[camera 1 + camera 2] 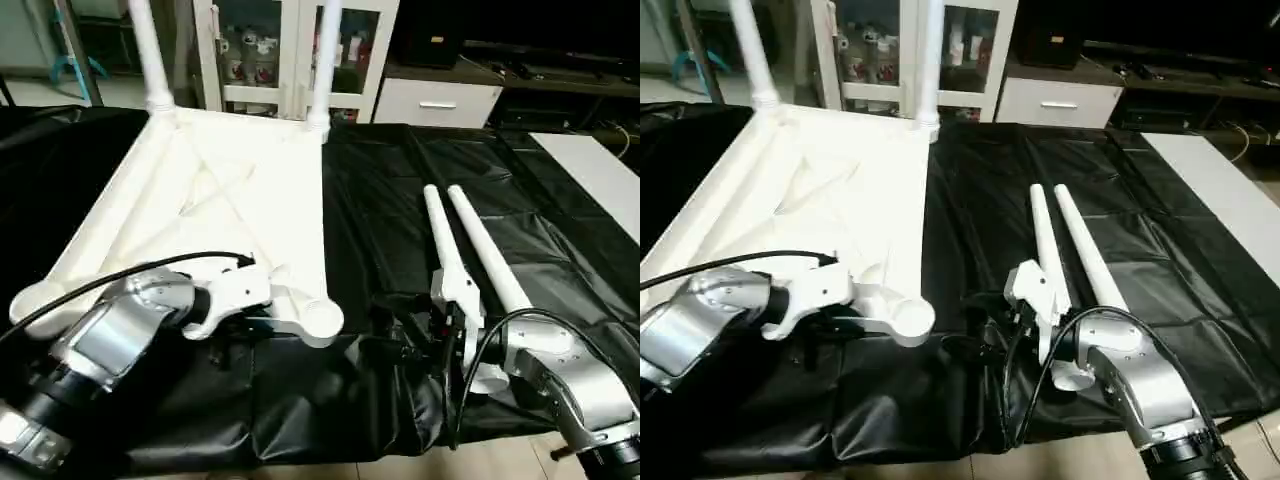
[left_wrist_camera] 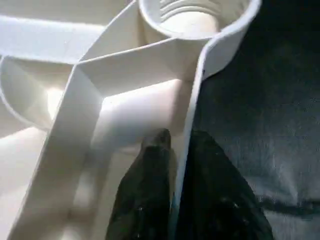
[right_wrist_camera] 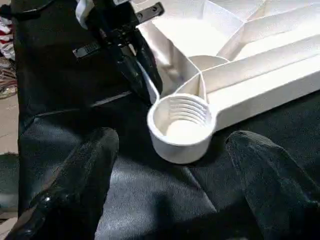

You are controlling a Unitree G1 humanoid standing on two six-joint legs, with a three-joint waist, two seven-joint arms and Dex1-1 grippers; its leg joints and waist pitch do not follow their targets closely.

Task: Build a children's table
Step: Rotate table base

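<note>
2 loose legs [image 1: 470,250] lie right of the upturned top [image 1: 230,200].

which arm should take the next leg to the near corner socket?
Probably right. Its open gripper faces the empty socket, and the two loose legs lie beside that arm. The left gripper has its jaws pinched on the tabletop rim.

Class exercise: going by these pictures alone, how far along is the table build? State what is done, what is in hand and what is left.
Done: two legs stand in the top's far sockets. In hand: left pincer grips the rim beside the empty near socket. Left: two loose legs on the black cloth.
</note>
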